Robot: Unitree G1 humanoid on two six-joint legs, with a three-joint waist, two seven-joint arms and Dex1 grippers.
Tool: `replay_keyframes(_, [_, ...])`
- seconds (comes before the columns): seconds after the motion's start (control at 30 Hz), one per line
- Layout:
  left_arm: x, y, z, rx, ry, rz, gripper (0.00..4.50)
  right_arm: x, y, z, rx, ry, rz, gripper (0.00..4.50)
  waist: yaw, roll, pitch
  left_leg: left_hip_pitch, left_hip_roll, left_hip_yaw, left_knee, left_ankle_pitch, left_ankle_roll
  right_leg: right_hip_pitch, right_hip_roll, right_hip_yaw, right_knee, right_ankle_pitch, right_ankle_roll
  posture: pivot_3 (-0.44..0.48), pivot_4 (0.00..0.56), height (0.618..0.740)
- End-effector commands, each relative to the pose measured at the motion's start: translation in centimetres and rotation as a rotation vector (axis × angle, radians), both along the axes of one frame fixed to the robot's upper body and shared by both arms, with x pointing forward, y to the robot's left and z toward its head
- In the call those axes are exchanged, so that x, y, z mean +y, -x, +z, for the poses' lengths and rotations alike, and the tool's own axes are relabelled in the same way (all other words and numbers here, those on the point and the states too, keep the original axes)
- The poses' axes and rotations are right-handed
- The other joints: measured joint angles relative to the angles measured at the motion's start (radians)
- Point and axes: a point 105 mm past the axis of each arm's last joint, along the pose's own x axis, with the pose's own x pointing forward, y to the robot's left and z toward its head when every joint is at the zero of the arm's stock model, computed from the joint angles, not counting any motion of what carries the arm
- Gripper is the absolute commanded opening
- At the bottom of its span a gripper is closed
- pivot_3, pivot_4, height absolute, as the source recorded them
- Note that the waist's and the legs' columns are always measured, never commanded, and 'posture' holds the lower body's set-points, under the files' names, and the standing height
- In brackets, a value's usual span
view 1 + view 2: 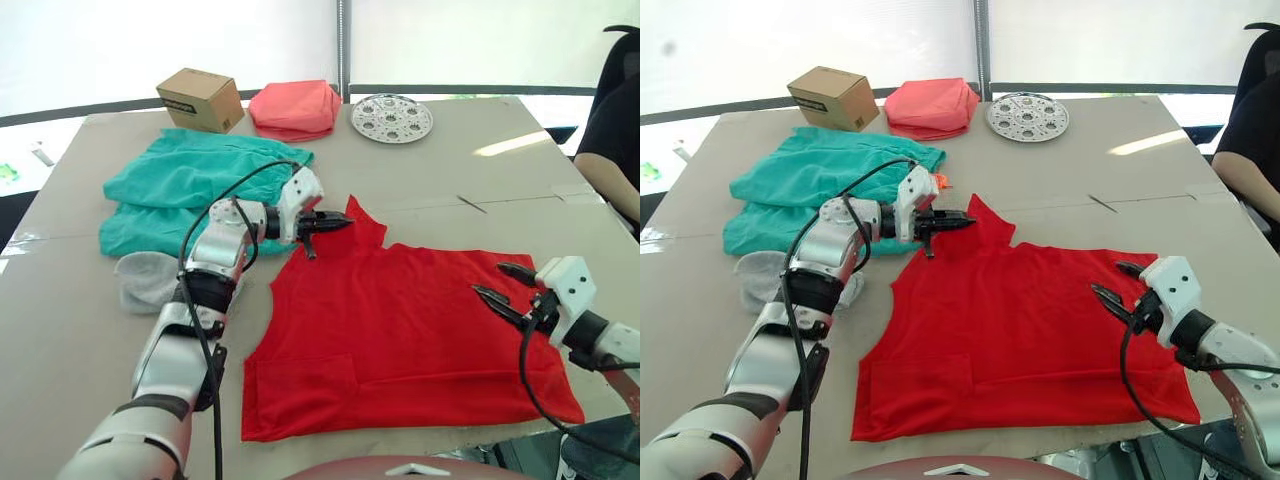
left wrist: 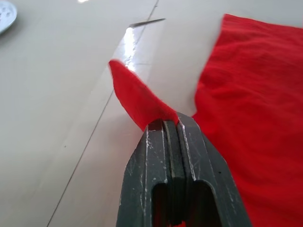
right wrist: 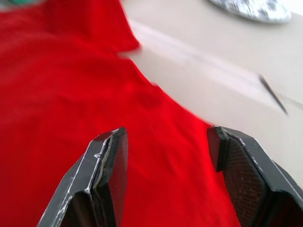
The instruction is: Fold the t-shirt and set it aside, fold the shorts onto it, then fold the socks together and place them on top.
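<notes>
Shirt (image 1: 400, 330): it lay spread flat on the surface (image 1: 440, 180) nearest me, thin and limp; I judged it light, soft, apt to sag and wrinkle wherever it was not held.
Right gripper (image 1: 508, 285): my jaws stood spread above the shirt's right edge, holding nothing.
Left gripper (image 1: 326, 226): my jaws were pressed together on a far corner of the shirt, lifted into a small peak.
Hold: I judged edges and corners the best places to pinch, one on each side, so the cloth would fold evenly.
Socks (image 1: 148, 281): grey, soft, beside my left arm.
Shorts (image 1: 190, 190): teal, rumpled, farther left.
Far edge: box (image 1: 200, 98), pink cloth (image 1: 295, 108), metal disc (image 1: 391, 117).
</notes>
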Motion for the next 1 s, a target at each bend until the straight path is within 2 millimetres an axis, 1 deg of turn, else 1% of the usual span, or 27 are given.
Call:
replay_keyframes(0.03, [0.0, 1.2, 0.6, -0.118, -0.023, -0.063, 0.03, -3.7, -1.5, 1.0, 0.067, 0.127, -0.145, 2.85, -0.001, 0.001, 0.0, 0.0, 0.0, 0.001, 0.0, 0.0, 0.0, 0.0, 0.0, 0.0, 0.0, 0.0, 0.0, 0.0, 0.15, 0.74])
replay_keyframes(0.07, [0.1, 1.3, 0.3, -0.126, -0.032, -0.061, 0.03, -4.9, -2.0, 1.3, 0.097, 0.188, -0.202, 2.85, -0.001, 0.001, 0.0, 0.0, 0.0, 0.001, 0.0, 0.0, 0.0, 0.0, 0.0, 0.0, 0.0, 0.0, 0.0, 0.0, 0.15, 0.74])
replay_keyframes(0.1, [0.2, 1.5, 0.2, -0.131, -0.034, -0.06, 0.03, -5.2, -2.2, 1.5, 0.151, 0.167, -0.189, 2.85, -0.001, 0.001, 0.0, 0.0, 0.0, 0.001, 0.0, 0.0, 0.0, 0.0, 0.0, 0.0, 0.0, 0.0, 0.0, 0.0, 0.15, 0.74])
replay_keyframes(0.17, [0.4, 1.6, 0.0, -0.126, -0.02, -0.05, 0.0, -6.2, -3.2, 2.3, 0.177, 0.184, -0.216, 3.37, -0.001, 0.001, 0.0, 0.0, 0.0, 0.0, 0.0, 0.0, 0.001, 0.0, 0.0, -0.001, 0.0, 0.0, 0.0, 0.0, 0.15, 0.74])
replay_keyframes(0.23, [0.5, 1.9, 0.0, -0.127, -0.013, -0.051, 0.0, -7.1, -4.5, 2.8, 0.181, 0.223, -0.264, 4.34, -0.001, 0.001, 0.0, -0.001, 0.0, 0.0, 0.0, 0.0, 0.001, 0.0, 0.001, -0.001, -0.001, 0.0, 0.0, 0.0, 0.15, 0.74])
replay_keyframes(0.3, [0.5, 2.0, 0.0, -0.129, -0.007, -0.044, 0.0, -7.3, -5.2, 2.8, 0.211, 0.241, -0.266, 4.34, -0.004, 0.001, 0.0, -0.001, 0.0, 0.0, 0.0, -0.001, 0.001, 0.0, 0.002, -0.002, -0.001, 0.0, 0.0, 0.0, 0.15, 0.74])
replay_keyframes(0.37, [0.6, 2.2, -0.1, -0.127, 0.003, -0.039, 0.0, -7.0, -5.6, 2.4, 0.264, 0.286, -0.204, 4.34, -0.004, 0.002, 0.0, -0.001, 0.0, 0.0, 0.0, -0.001, 0.002, -0.001, 0.002, -0.001, -0.001, 0.0, 0.0, 0.0, 0.15, 0.74])
replay_keyframes(0.43, [0.8, 2.5, -0.3, -0.127, 0.003, -0.033, 0.0, -7.2, -6.5, 2.3, 0.3, 0.3, -0.183, 4.34, -0.005, 0.002, 0.0, -0.001, 0.0, 0.001, 0.0, -0.001, 0.002, -0.001, 0.002, -0.001, -0.002, 0.0, 0.0, 0.0, 0.15, 0.74])
replay_keyframes(0.53, [0.9, 2.8, -0.3, -0.132, 0.013, -0.013, 0.0, -7.6, -7.3, 1.7, 0.364, 0.351, -0.154, 4.34, -0.005, 0.002, 0.001, -0.001, 0.0, 0.002, 0.0, -0.001, 0.002, -0.001, 0.003, -0.001, -0.002, 0.0, 0.0, 0.0, 0.15, 0.74])
replay_keyframes(0.67, [1.0, 3.3, -0.3, -0.133, 0.022, 0.001, 0.0, -7.8, -8.7, 1.4, 0.38, 0.367, -0.149, 4.34, -0.004, 0.002, 0.001, -0.001, 0.0, 0.001, 0.0, -0.001, 0.002, -0.001, 0.003, -0.001, -0.002, 0.0, 0.0, 0.0, 0.15, 0.74])
replay_keyframes(0.73, [0.9, 3.4, -0.4, -0.132, 0.027, 0.007, 0.0, -7.8, -9.0, 1.2, 0.403, 0.37, -0.134, 4.34, -0.005, 0.002, 0.001, -0.001, 0.0, 0.001, 0.0, -0.001, 0.002, -0.001, 0.003, -0.001, -0.002, 0.0, 0.0, 0.0, 0.15, 0.74])
replay_keyframes(0.77, [1.0, 3.6, -0.4, -0.131, 0.032, 0.011, 0.0, -7.8, -9.3, 0.9, 0.423, 0.363, -0.133, 4.12, -0.005, 0.003, 0.001, -0.001, 0.0, 0.002, 0.0, -0.001, 0.002, -0.001, 0.003, 0.0, -0.002, 0.0, 0.001, 0.0, 0.15, 0.74])
replay_keyframes(0.83, [1.1, 4.0, -0.5, -0.131, 0.038, 0.017, 0.0, -7.7, -9.5, 0.4, 0.462, 0.366, -0.122, 3.53, -0.006, 0.003, 0.001, -0.001, 0.0, 0.002, 0.0, -0.001, 0.002, -0.001, 0.003, 0.0, -0.002, 0.0, 0.001, 0.0, 0.15, 0.74])
replay_keyframes(1.0, [1.5, 4.5, -0.5, -0.128, 0.046, 0.049, 0.0, -7.6, -10.3, 0.0, 0.476, 0.36, -0.119, 3.53, -0.005, 0.003, 0.001, -0.001, 0.0, 0.002, 0.0, -0.001, 0.002, -0.001, 0.003, 0.0, -0.001, 0.0, 0.001, 0.0, 0.15, 0.74])
